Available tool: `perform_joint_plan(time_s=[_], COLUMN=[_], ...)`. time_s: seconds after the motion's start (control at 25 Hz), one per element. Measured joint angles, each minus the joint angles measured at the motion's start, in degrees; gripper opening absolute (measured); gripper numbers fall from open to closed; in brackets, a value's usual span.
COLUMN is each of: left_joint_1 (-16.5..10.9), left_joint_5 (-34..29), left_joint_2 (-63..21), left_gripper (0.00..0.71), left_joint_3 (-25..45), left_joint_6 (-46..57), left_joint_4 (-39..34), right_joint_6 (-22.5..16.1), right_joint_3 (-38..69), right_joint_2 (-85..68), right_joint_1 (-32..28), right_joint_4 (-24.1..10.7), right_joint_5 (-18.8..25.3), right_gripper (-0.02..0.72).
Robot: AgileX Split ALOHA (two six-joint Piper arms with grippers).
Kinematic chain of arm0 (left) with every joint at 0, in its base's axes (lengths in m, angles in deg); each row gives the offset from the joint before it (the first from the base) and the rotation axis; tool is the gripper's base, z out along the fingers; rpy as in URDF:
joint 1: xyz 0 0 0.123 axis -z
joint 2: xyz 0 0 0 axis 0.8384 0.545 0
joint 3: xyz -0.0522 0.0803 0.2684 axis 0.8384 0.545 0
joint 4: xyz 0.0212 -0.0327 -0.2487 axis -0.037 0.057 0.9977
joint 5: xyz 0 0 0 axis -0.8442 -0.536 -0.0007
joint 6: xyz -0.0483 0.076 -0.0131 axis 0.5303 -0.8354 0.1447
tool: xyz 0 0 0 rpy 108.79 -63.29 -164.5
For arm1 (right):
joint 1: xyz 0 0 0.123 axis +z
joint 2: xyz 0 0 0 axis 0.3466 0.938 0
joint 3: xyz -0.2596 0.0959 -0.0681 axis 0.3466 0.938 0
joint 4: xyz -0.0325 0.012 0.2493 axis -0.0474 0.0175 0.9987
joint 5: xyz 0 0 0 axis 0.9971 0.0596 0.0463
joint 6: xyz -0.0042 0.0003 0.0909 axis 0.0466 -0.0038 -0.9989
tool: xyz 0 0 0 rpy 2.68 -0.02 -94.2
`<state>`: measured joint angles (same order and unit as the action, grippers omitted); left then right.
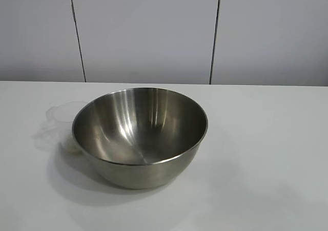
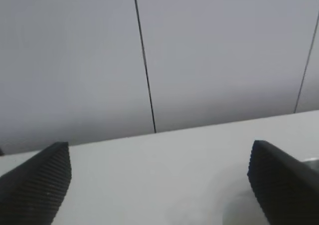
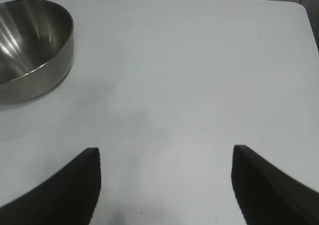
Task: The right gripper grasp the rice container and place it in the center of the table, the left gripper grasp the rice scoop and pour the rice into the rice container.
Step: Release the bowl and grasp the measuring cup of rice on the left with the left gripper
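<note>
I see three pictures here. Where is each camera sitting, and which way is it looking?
Exterior view: off the rig, looking down across the table at the bowl and the clear scoop beside it; no arm shows.
Left wrist view: on the left arm, facing the far wall over the table edge; the open left gripper shows.
Right wrist view: on the right arm, tilted down at the table; the open right gripper shows, empty.
Shared: the bowl appears in the exterior and right wrist views.

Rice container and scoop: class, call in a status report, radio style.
Both grippers, left and right, open, empty. Rice container on the table, rice scoop beside it. Nothing in the way.
</note>
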<state>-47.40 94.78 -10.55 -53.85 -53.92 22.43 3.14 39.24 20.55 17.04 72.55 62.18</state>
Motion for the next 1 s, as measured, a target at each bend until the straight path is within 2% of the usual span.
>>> perform_joint_plan(time_s=[0.08,0.24,0.32,0.44,0.6,0.72,0.88,1.0], left_joint_1=[0.00,0.00,0.00,0.00,-0.59,-3.40,-9.23,-13.35], left_joint_5=[3.26,3.48,4.43,10.65,28.16,39.59,52.21,55.10], left_joint_2=[1.22,5.06,7.53,11.76,19.26,27.64,40.81,47.75], left_gripper=[0.695,0.695,0.695,0.691,0.648,0.638,0.636,0.636], left_joint_3=[1.69,3.48,4.70,7.29,11.97,12.86,12.86,12.16], left_joint_6=[0.00,6.23,10.37,17.54,31.99,39.43,44.39,45.31], left_joint_4=[0.22,2.16,0.64,-8.05,-25.44,-34.32,-42.75,-46.89], right_joint_6=[0.00,0.00,0.00,0.00,0.00,0.00,0.00,0.00], right_joint_3=[0.00,0.00,0.00,0.00,0.00,0.00,0.00,0.00], right_joint_2=[0.00,0.00,0.00,0.00,0.00,0.00,0.00,0.00], right_joint_1=[0.00,0.00,0.00,0.00,0.00,0.00,0.00,0.00], right_joint_4=[0.00,0.00,0.00,0.00,0.00,0.00,0.00,0.00], right_joint_5=[0.00,0.00,0.00,0.00,0.00,0.05,0.05,0.05], right_gripper=[0.502,0.502,0.502,0.502,0.502,0.502,0.502,0.502])
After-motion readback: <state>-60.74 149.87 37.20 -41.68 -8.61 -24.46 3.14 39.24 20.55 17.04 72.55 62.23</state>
